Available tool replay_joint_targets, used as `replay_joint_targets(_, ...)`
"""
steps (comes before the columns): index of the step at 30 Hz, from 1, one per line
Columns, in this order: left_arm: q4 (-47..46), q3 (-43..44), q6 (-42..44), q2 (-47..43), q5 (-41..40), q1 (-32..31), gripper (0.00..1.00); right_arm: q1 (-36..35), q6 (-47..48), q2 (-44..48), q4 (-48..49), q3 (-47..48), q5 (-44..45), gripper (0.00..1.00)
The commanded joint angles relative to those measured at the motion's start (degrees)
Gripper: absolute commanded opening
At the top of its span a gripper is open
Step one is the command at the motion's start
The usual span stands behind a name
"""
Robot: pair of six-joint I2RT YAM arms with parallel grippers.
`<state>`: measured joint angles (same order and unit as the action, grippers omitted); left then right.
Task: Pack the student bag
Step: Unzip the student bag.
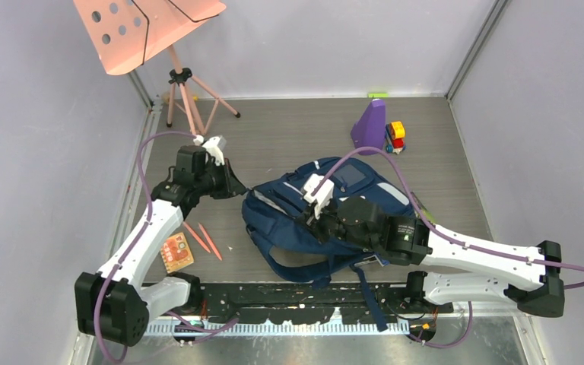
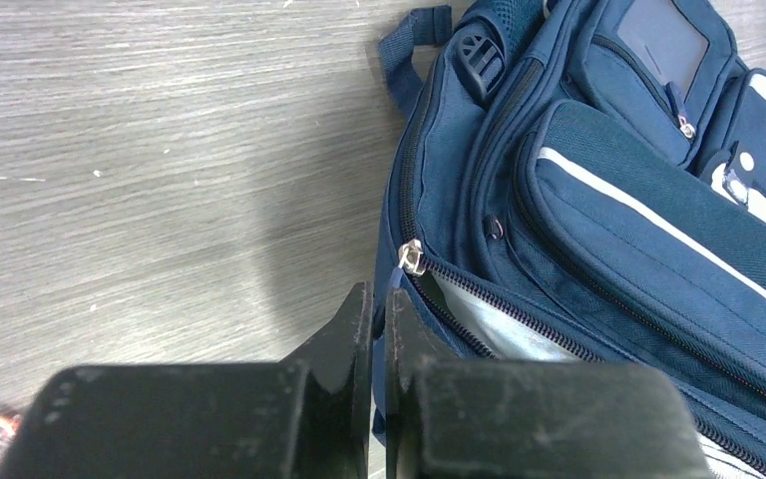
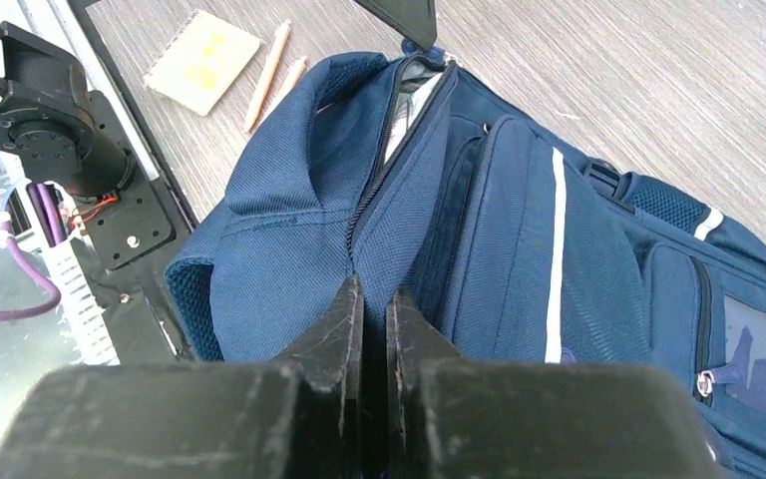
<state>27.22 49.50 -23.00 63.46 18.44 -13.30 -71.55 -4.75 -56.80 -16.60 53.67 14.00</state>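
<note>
Bag (image 1: 277, 217) unzipped, pale lining (image 2: 499, 324) showing, contents hidden. Left gripper (image 2: 379, 299) pinches its zip pull, right gripper (image 3: 374, 294) the cloth beside the zip. Notebook (image 1: 176, 252), pencils (image 1: 205, 240) at its nine o'clock on grey table (image 1: 289, 129).

You'll find no text you can read: the bag (image 2: 608, 200) has a white patch (image 2: 748, 185) with only blurred marks, and the notebook (image 1: 176, 252) cover print is too small.

The student bag (image 2: 598, 200) is matt woven cloth with a shiny metal zip pull (image 2: 411, 257), on a wood-grain table (image 2: 160, 150).
</note>
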Motion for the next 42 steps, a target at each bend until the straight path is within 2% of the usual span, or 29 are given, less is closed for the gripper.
replay_joint_targets(1, -8.23, -3.06, 0.86, -2.11, -9.79, 1.87, 0.0, -0.26, -1.09, 0.72, 2.84, 2.75, 4.68, 0.12)
replay_joint_targets(2, -8.64, -3.61, 0.59, -3.16, -8.88, 1.85, 0.0, -0.26, -1.96, 0.37, 2.55, 2.73, 5.71, 0.18)
replay_joint_targets(3, -9.13, -4.21, 0.33, -4.45, -7.84, 1.87, 0.0, -0.26, -2.94, -0.29, 2.41, 2.84, 7.12, 0.33)
replay_joint_targets(4, -9.38, -4.83, 0.06, -5.24, -6.22, 1.83, 0.0, -0.26, -3.49, -0.66, 2.39, 2.93, 7.72, 0.41)
replay_joint_targets(6, -10.11, -6.31, -0.59, -6.56, -2.61, 1.87, 0.0, -0.25, -4.81, -2.51, 2.52, 3.63, 8.38, 0.68)
replay_joint_targets(8, -10.74, -7.91, -1.33, -7.9, -1.23, 1.85, 0.0, -0.25, -5.87, -4.74, 2.76, 5.02, 7.96, 0.78)
replay_joint_targets(10, -11.4, -9.6, -1.89, -9.02, -1.0, 1.87, 0.0, -0.26, -6.98, -7.43, 3.32, 6.5, 7.83, 0.83)
replay_joint_targets(19, -10.9, -11.71, -2.42, -10.07, -4.32, 1.87, 0.0, -0.26, -13.09, -25.85, 3.64, 17.27, 6.7, 0.84)
replay_joint_targets(25, -6.97, -12.72, -6.44, -9.59, -17.11, 1.82, 0.0, -0.61, -16.21, -35.44, 6.83, 18.6, 8.37, 0.84)
replay_joint_targets(28, -5.63, -13.66, -8.52, -10.15, -20.77, 1.87, 0.1, -0.46, -17.33, -37.76, 7.53, 19.61, 10.59, 0.85)
replay_joint_targets(31, -3.57, -15.88, -11.64, -13.19, -23.78, 1.87, 0.35, 1.48, -18.77, -39.51, 7.67, 20.27, 10.49, 0.86)
replay_joint_targets(32, -3.13, -16.41, -12.54, -13.92, -24.0, 1.87, 0.39, 2.57, -19.14, -39.75, 7.74, 20.26, 10.11, 0.86)
replay_joint_targets(37, -1.7, -19.97, -18.01, -17.69, -23.86, 1.87, 0.49, 7.42, -22.83, -41.46, 8.52, 20.64, 4.15, 0.84)
replay_joint_targets(42, -0.98, -22.77, -20.2, -20.2, -21.94, 1.88, 0.51, 11.39, -27.09, -45.34, 6.83, 24.13, -0.01, 0.81)
